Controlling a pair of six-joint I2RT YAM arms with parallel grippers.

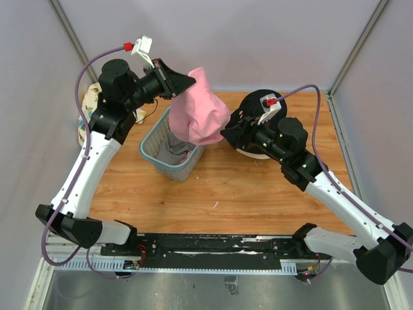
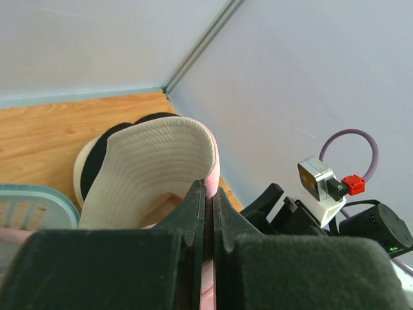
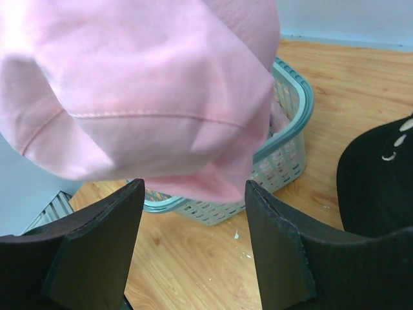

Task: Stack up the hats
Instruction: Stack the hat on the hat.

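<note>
A pink hat (image 1: 203, 110) hangs in the air over the basket (image 1: 151, 152). My left gripper (image 1: 187, 81) is shut on its brim at the top. In the left wrist view the pale lining of the pink hat (image 2: 155, 161) spreads out beyond the left gripper (image 2: 208, 194). My right gripper (image 1: 226, 134) stands open just right of the hat's lower edge. In the right wrist view the pink hat (image 3: 142, 97) droops just above the gap of the right gripper (image 3: 193, 213), unpinched. A grey hat (image 1: 174, 147) lies inside the basket. A black hat (image 1: 248, 106) rests on a pale hat (image 1: 248, 153) behind the right arm.
The blue-grey mesh basket (image 3: 293, 139) stands left of the table's middle. A cream printed cloth (image 1: 87, 103) lies at the far left, behind the left arm. The black hat (image 3: 381, 174) is close to the right gripper's right finger. Grey walls enclose the table.
</note>
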